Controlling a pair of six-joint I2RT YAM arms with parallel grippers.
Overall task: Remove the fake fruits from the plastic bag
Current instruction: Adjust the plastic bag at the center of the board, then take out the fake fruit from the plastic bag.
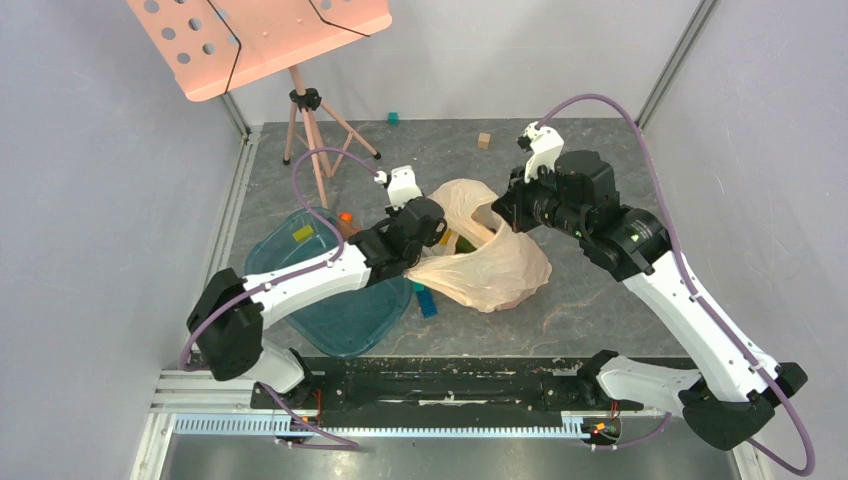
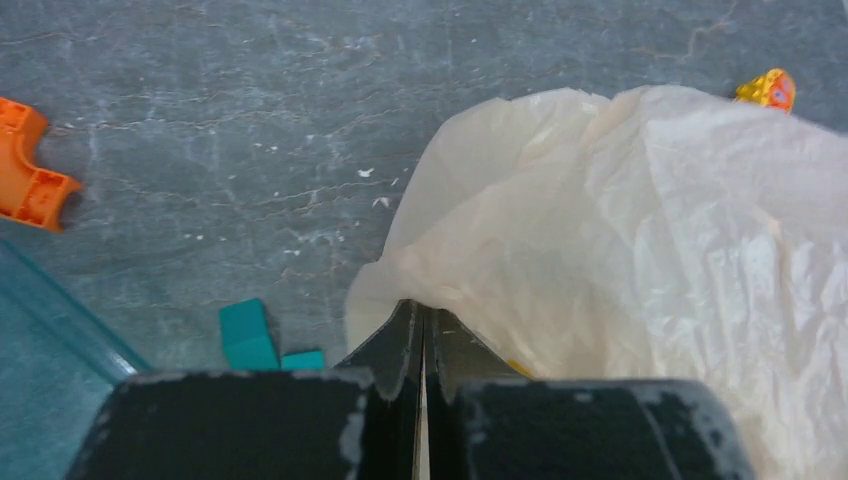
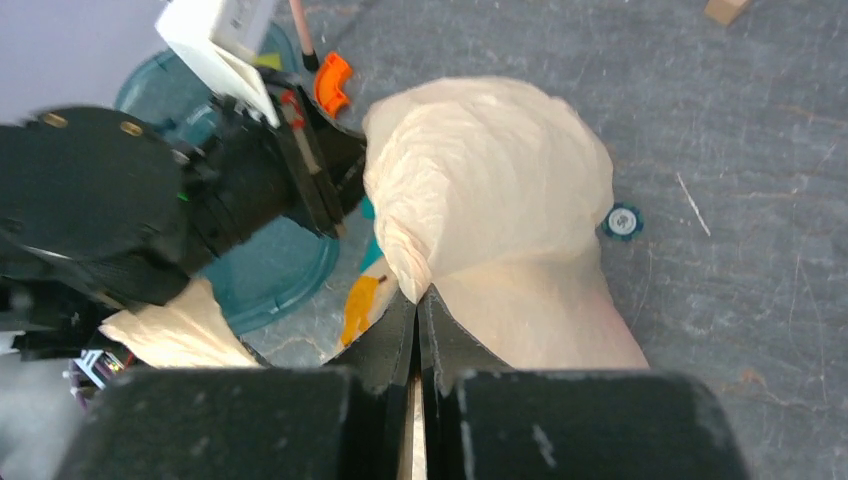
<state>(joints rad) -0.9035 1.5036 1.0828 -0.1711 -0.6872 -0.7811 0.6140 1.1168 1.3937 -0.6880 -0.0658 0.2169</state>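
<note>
Beside a teal tray (image 1: 350, 320) at nine o'clock, left hand (image 2: 420, 330) and right hand (image 3: 417, 310) are clamping the plastic bag (image 1: 500, 265), stretching nine-to-three.

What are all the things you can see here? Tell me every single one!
plastic bag: one, peach, middle of the table
tray: one, see-through teal, left of the bag
music stand: one, pink, far left corner
curved piece: one, orange, on the table by the tray
flat piece: one, yellow, in the tray
teal block: one, far back
tan block: one, far back
blue block: one, between tray and bag
small toy: one, yellow-orange, behind the bag
round cap: one, blue, beside the bag
left gripper: one, black, shut on the bag's edge
right gripper: one, black, shut on the bag
</note>
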